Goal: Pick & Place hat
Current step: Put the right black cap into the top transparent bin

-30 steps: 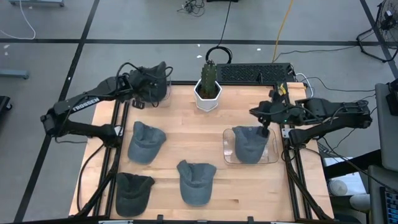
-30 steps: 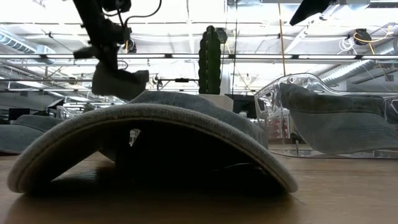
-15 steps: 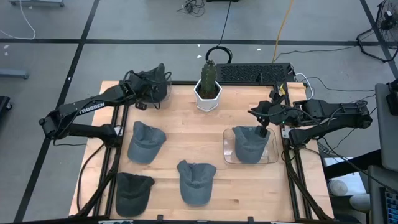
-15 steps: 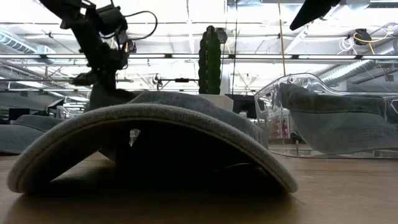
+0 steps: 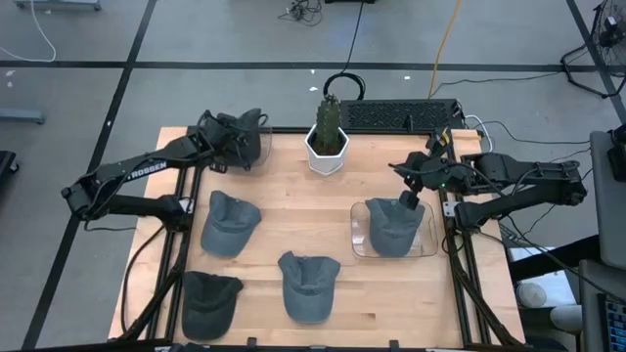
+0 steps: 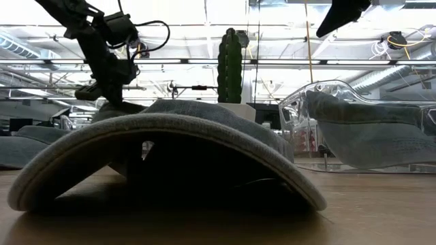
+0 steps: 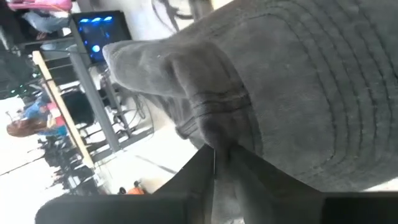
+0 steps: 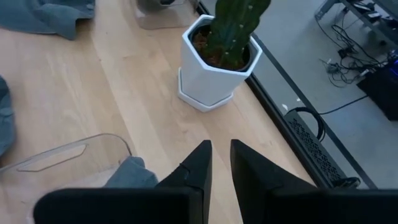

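Currently my left hand (image 5: 238,140) is clamped on the crown of a dark grey denim cap (image 5: 246,137) above the wooden surface's (image 5: 293,220) far-left corner. My right hand (image 5: 404,182), fingers narrowly parted, hovers beside the clear plastic tray (image 5: 427,242) near the right edge, well apart from that cap.

Left end effector (image 5: 238,140) at the table's far left corner, apparently clamped; right end effector (image 5: 404,182) raised, fingers slightly parted.

Matt grey cloth hat (image 5: 243,140); pale smooth wooden table (image 5: 293,220)
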{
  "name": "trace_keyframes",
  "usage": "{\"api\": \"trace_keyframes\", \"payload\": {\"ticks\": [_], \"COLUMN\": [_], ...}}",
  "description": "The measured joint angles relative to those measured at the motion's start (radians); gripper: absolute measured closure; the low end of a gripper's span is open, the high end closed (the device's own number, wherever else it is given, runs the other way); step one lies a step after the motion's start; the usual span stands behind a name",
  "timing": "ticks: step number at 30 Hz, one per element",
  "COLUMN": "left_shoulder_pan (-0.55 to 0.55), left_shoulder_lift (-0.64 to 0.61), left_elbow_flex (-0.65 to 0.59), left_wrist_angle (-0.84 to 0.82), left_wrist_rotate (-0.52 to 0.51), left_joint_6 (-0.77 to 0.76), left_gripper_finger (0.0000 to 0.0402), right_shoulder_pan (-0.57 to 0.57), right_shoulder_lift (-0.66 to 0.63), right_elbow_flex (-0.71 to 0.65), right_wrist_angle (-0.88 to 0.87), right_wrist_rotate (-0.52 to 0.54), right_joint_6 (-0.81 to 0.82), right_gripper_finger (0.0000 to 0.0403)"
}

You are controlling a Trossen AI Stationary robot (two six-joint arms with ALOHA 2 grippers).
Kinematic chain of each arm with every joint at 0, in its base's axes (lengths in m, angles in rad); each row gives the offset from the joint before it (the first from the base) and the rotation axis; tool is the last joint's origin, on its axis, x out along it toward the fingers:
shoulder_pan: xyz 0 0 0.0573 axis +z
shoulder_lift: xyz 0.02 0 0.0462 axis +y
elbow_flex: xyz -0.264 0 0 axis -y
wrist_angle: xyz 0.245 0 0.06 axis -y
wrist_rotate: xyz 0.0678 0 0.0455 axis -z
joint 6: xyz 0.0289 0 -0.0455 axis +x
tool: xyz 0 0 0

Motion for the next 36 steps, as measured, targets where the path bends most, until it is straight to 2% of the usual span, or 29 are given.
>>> {"api": "trace_keyframes", "payload": {"ticks": [4, 9, 12, 15, 17, 23, 26, 32, 36], "left_shoulder_pan": [0.000, -0.008, -0.037, -0.074, -0.084, -0.101, -0.104, -0.106, -0.106], "left_shoulder_lift": [0.000, 0.000, -0.009, -0.030, -0.040, -0.047, -0.047, -0.068, -0.095], "left_elbow_flex": [0.000, 0.000, 0.000, 0.000, 0.000, 0.001, 0.001, 0.045, 0.178], "left_wrist_angle": [-0.002, 0.025, 0.081, 0.121, 0.115, -0.057, -0.122, -0.130, -0.162], "left_wrist_rotate": [-0.005, -0.041, -0.082, -0.085, -0.083, -0.027, -0.031, -0.209, -0.229], "left_joint_6": [0.018, 0.035, 0.058, 0.095, 0.068, -0.066, -0.153, -0.285, -0.490], "left_gripper_finger": [0.0336, 0.0392, 0.0391, 0.0394, 0.0397, 0.0360, 0.0340, 0.0308, 0.0291], "right_shoulder_pan": [-0.004, -0.004, -0.004, -0.005, -0.009, -0.015, -0.015, -0.015, -0.015], "right_shoulder_lift": [0.000, 0.000, 0.000, 0.000, 0.000, 0.000, 0.000, 0.001, 0.000], "right_elbow_flex": [0.000, 0.000, 0.000, 0.000, 0.000, 0.000, 0.000, -0.032, -0.038], "right_wrist_angle": [0.000, 0.000, 0.000, 0.000, -0.001, -0.001, -0.001, -0.001, -0.001], "right_wrist_rotate": [-0.001, -0.003, -0.003, -0.002, -0.002, 0.000, 0.000, -0.004, -0.005], "right_joint_6": [0.007, 0.007, 0.007, 0.008, 0.023, 0.058, 0.057, 0.059, 0.059], "right_gripper_finger": [0.0358, 0.0358, 0.0358, 0.0358, 0.0358, 0.0358, 0.0358, 0.0358, 0.0358]}}
